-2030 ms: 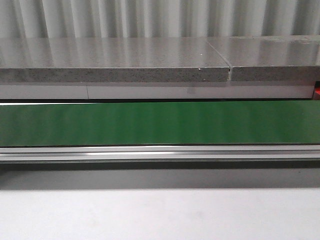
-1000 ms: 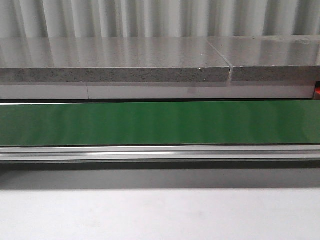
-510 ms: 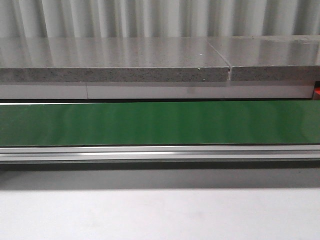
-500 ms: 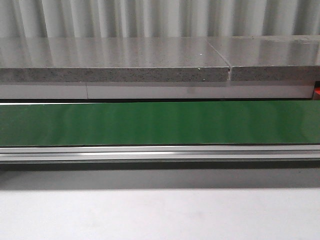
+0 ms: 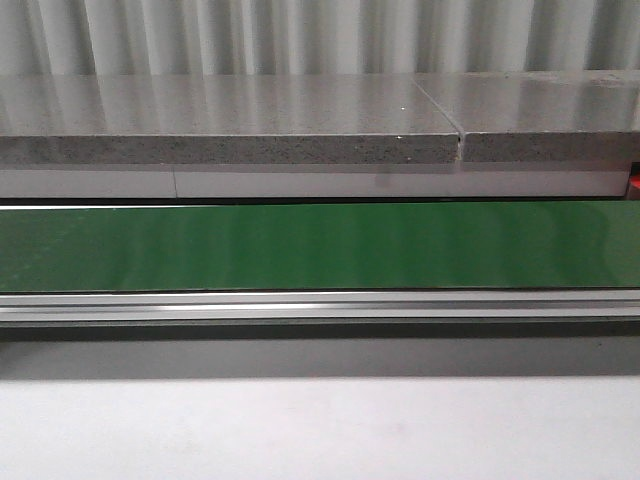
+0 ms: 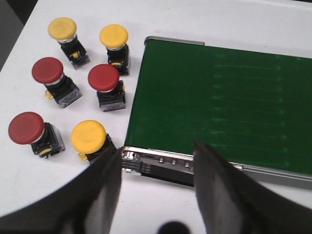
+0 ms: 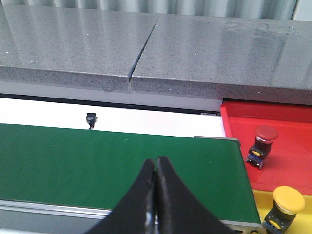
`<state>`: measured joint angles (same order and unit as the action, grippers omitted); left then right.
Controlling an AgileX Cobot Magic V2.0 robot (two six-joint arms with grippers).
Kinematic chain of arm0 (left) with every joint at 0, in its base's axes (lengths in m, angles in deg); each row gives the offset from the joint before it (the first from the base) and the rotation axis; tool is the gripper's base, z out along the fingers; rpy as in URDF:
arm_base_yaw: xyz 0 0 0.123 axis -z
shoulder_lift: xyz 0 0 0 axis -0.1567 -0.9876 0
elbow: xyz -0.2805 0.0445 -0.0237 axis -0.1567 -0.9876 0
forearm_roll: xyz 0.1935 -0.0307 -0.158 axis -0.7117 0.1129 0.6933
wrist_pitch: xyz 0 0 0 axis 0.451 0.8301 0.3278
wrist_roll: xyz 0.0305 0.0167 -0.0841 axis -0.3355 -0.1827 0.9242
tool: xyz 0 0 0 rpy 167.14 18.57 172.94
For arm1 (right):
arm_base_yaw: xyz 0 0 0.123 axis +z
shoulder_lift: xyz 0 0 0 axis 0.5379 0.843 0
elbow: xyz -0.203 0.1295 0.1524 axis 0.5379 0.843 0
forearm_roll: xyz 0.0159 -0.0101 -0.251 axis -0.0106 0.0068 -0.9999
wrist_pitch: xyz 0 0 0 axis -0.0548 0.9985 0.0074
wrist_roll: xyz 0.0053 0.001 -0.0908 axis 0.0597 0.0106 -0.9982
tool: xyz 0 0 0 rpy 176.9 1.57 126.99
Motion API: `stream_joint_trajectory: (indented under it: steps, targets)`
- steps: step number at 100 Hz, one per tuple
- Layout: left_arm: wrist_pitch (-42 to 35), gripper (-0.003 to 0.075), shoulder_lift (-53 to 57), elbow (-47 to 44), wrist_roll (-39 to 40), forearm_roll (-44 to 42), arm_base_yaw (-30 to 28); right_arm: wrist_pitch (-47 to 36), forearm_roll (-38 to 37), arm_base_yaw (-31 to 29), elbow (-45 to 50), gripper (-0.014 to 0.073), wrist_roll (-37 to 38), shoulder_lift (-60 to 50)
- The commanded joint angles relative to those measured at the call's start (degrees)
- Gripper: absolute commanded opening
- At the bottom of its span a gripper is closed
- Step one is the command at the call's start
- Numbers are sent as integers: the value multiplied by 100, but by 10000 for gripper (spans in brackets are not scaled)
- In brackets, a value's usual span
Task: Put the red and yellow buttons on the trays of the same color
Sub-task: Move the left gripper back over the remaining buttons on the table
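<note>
White table (image 6: pixel 204 19) with six buttons (image 6: pixel 103 78)

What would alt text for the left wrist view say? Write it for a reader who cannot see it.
Six push buttons, three red and three yellow, stand in two rows on a white table beside the end of a green conveyor belt. The left hand, open and empty, hovers above the belt's metal end rail.

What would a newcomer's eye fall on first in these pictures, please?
Probably the cluster of six buttons, three red and three yellow, on the white table beside the end of the green conveyor belt. Next, the red tray past the belt's other end, holding one red button, with a yellow button nearby.
</note>
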<state>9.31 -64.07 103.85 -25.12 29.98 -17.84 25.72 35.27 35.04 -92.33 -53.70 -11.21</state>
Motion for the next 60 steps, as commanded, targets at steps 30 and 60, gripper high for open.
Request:
stream_joint_trajectory:
  steps: [30,60]
  targets:
    - [1370,429,-1475,1289,199,441,-1070,-429,6,-1,-142,-67,-38,32]
    - [1857,420,-2678,1885,199,450,-1396,-429,6,-1,-142,-67,-38,32]
